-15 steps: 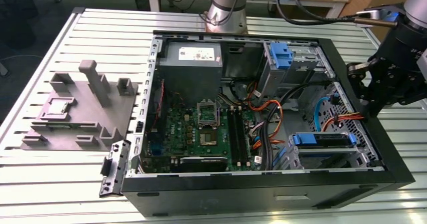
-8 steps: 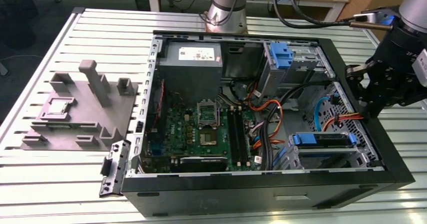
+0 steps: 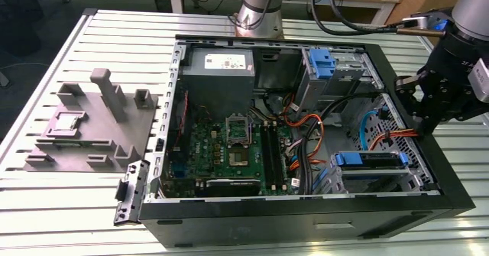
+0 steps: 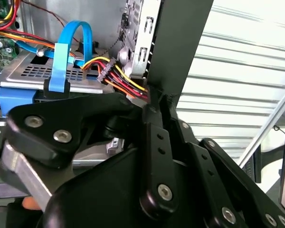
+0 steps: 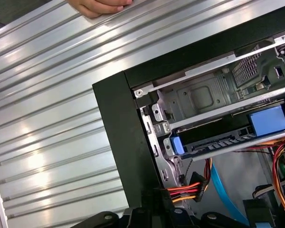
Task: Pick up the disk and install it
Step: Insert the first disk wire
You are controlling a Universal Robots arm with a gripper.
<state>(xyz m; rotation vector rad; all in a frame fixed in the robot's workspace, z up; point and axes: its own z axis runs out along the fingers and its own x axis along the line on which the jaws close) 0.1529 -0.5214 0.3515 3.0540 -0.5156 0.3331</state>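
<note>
Exterior view: gripper at case wall, three o'clock.
Fingers: closed on power cables.
Risk: snagging power cables.

cables across the drive bay

Black PC case – green board, blue rails, silver ribbed table.

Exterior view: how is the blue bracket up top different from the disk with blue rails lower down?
The blue bracket stands upright in its cage, while the disk stands on edge in the lower bay. The bracket looks blue all over, but the disk shows a dark strip between its blue ends. Both have blue plastic and sit inside the open black case.
</note>
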